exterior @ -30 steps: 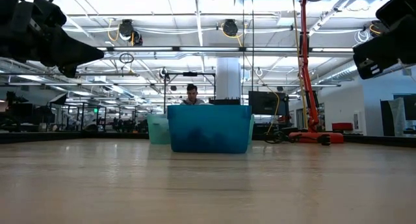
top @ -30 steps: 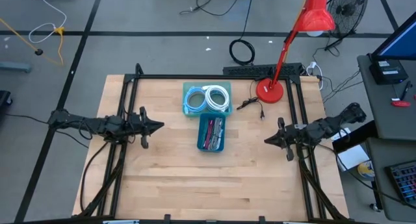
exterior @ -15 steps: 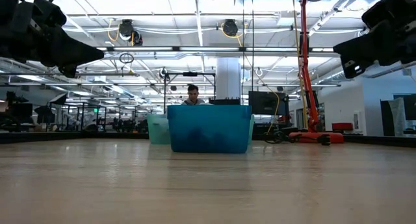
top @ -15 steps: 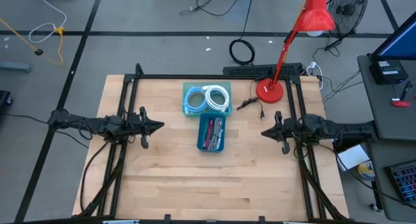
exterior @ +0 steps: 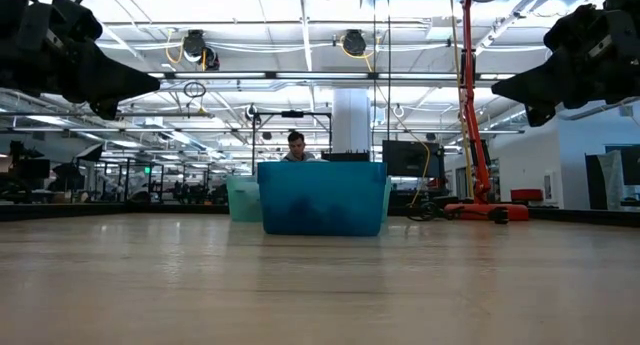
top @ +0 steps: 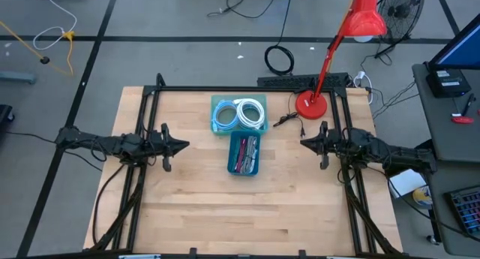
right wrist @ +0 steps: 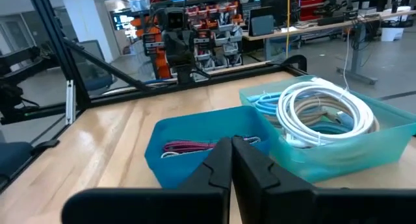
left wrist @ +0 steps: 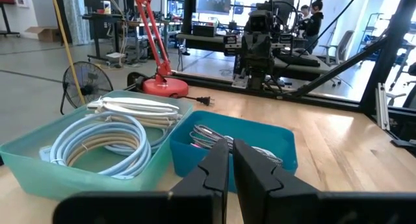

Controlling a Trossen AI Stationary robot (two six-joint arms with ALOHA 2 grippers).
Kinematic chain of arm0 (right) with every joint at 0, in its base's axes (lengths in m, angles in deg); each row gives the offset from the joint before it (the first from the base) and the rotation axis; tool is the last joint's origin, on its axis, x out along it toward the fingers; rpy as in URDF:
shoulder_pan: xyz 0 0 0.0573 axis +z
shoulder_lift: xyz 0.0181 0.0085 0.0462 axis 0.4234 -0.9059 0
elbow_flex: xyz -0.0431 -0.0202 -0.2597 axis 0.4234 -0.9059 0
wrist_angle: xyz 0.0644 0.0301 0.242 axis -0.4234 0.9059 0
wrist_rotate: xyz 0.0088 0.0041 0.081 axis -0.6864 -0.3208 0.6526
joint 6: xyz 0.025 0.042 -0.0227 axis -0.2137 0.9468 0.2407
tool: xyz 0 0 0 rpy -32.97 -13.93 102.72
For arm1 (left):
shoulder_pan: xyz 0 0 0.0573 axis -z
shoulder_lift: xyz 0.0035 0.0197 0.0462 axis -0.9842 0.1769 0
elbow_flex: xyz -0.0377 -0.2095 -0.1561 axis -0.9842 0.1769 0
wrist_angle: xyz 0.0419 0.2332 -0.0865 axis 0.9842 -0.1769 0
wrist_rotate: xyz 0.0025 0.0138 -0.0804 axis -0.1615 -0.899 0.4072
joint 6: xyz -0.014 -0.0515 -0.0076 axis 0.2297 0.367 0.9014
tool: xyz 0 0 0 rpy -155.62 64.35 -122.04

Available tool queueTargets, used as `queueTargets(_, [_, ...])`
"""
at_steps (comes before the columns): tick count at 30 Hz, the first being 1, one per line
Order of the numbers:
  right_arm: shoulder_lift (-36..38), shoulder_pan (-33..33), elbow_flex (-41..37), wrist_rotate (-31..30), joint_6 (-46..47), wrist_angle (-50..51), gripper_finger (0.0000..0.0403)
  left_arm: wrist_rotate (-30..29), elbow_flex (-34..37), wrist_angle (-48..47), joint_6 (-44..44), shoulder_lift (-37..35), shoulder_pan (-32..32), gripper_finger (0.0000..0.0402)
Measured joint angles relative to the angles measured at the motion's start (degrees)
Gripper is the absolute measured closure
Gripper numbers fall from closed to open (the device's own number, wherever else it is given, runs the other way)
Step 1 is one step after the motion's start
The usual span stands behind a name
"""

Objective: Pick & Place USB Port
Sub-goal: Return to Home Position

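Two bins stand in the middle of the table. The far one is a teal bin (top: 238, 114) holding coiled white and pale blue cables (right wrist: 324, 108). The near one is a blue bin (top: 244, 154) with red and grey braided cables (right wrist: 188, 146) lying in it. My left gripper (top: 184, 146) hovers shut at the table's left, pointing at the blue bin. My right gripper (top: 303, 143) hovers shut at the table's right, also pointing at the bins. Neither holds anything. Both sit high above the tabletop in the low view.
A red desk lamp (top: 311, 103) stands on its round base at the far right of the table, with a black plug and cord (top: 289, 121) lying beside it. Black frame rails (top: 146, 116) run along the left and right sides. Bare wood (top: 240, 206) lies near me.
My right gripper has moved toward the table's far edge and a little toward the bins, its arm swinging from a slant to nearly level across the table. My left arm has kept still. The bins have not moved.
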Motion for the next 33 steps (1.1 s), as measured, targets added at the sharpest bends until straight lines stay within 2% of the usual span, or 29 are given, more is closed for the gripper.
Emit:
queueTargets(12, [0.0,0.0,-0.02,-0.09,-0.03,-0.78,0.0403,0.0,-0.02,0.0,0.02,0.0,0.0,0.0378])
queueTargets(24, [0.06,0.0,-0.09,-0.22,-0.13,-17.11,0.0403,0.0,-0.02,-0.01,0.02,0.0,0.0,0.0378])
queueTargets(33, [0.02,0.0,-0.09,-0.24,-0.13,-18.51,0.0403,-0.02,-0.04,-0.01,0.02,0.0,0.0,0.0378])
